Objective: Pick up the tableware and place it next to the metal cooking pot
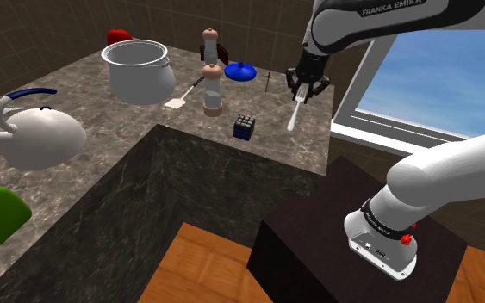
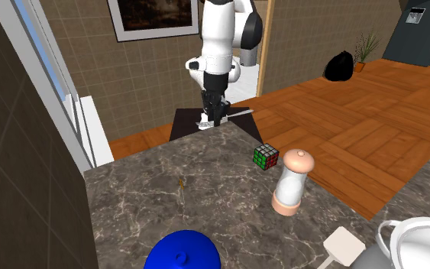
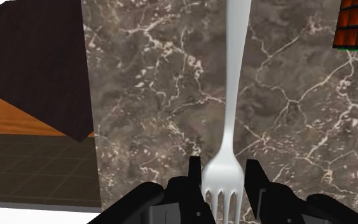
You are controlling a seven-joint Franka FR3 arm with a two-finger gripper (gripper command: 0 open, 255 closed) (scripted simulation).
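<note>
Gripper: we see the black gripper (image 1: pixel 303 89) at the end of the white arm, over the marble counter (image 1: pixel 146 120) towards the shoulder view's right, closed on the fork.
Fingers: in the wrist view the two fingers (image 3: pixel 194 177) are drawn in to a narrow gap and clasp the fork's head from either side.
Fork: the white fork (image 1: pixel 293 114) is held at its tine end, its handle sticking out roughly level above the counter.
Cooking pot: the pale grey pot (image 1: pixel 139 73) stands far back on the counter at the shoulder view's left, well apart from the fork.
Between them: we find a pepper mill (image 1: pixel 212 90), a white spatula (image 1: pixel 183 95) just beside the pot, and a colour cube (image 1: pixel 245 126) near the fork.
Further back: a blue lid (image 1: pixel 241 71) lies behind the mill.
Near left: a white kettle (image 1: pixel 38 133) with a blue handle.
</note>
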